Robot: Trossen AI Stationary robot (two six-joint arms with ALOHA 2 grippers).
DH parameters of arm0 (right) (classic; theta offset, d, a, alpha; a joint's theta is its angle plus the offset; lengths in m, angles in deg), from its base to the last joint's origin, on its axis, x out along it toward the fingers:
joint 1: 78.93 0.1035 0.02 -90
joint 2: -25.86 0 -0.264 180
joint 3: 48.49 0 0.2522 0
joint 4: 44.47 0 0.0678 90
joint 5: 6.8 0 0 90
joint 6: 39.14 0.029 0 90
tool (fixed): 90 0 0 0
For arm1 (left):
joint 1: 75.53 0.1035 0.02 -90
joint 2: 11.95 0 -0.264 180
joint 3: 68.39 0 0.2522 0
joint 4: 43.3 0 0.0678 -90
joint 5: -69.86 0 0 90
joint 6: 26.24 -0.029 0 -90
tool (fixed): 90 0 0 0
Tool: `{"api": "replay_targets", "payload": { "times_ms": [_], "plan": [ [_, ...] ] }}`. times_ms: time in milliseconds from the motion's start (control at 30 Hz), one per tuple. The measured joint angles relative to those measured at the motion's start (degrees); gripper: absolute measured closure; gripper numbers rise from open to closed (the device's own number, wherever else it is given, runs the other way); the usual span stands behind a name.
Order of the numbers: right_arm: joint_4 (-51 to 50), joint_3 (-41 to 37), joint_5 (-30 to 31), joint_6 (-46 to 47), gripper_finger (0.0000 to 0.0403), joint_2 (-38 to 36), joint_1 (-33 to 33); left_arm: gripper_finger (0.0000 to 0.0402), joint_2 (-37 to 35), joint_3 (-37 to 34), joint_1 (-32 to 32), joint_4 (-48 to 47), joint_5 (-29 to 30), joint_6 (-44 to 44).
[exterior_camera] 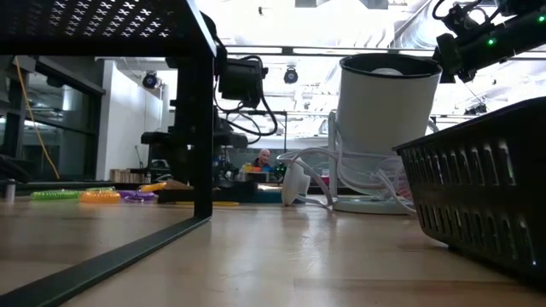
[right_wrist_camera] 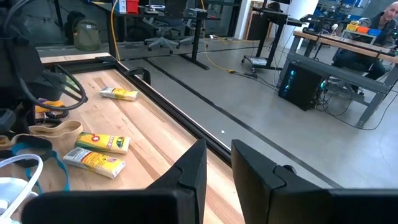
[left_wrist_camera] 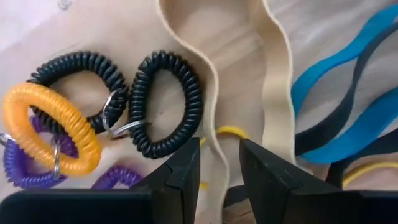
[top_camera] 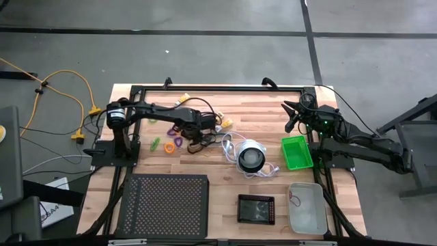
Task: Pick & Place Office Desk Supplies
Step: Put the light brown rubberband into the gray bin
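I see the left gripper (left_wrist_camera: 219, 163) slightly parted, straddling a wavy beige rubber band (left_wrist_camera: 211, 81) just beside a black coiled loop (left_wrist_camera: 166, 102), gripping nothing I can confirm. Right gripper (right_wrist_camera: 217, 165) hovers narrowly open and empty, well apart.

Two black coiled plastic loops (left_wrist_camera: 165, 102) lay flat on the wooden table (left_wrist_camera: 236, 68), joined by metal rings, an orange coiled loop (left_wrist_camera: 50, 127) overlapping the left one and purple coils (left_wrist_camera: 25, 174) beneath. Beside them curled a beige rubber band (left_wrist_camera: 273, 93), then blue bands (left_wrist_camera: 336, 106). Three yellow-and-white packs (right_wrist_camera: 102, 142) lay near the table's far edge.
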Motion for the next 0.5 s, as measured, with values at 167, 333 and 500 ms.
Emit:
{"api": "replay_targets", "payload": {
  "times_ms": [167,333,500],
  "plan": [
    [0.00,0.00,-0.02,0.00,0.0339,0.00,0.00,0.0294,-0.01,0.00,0.09,0.07,-0.02,0.06],
    [0.00,0.00,0.00,0.00,0.0339,0.00,0.00,0.0300,-0.01,0.00,0.09,-0.13,-0.04,0.06],
    [0.00,0.00,-0.01,0.00,0.0339,0.00,0.00,0.0344,-0.01,0.00,0.11,-0.13,-0.04,0.05]
  ]
}}
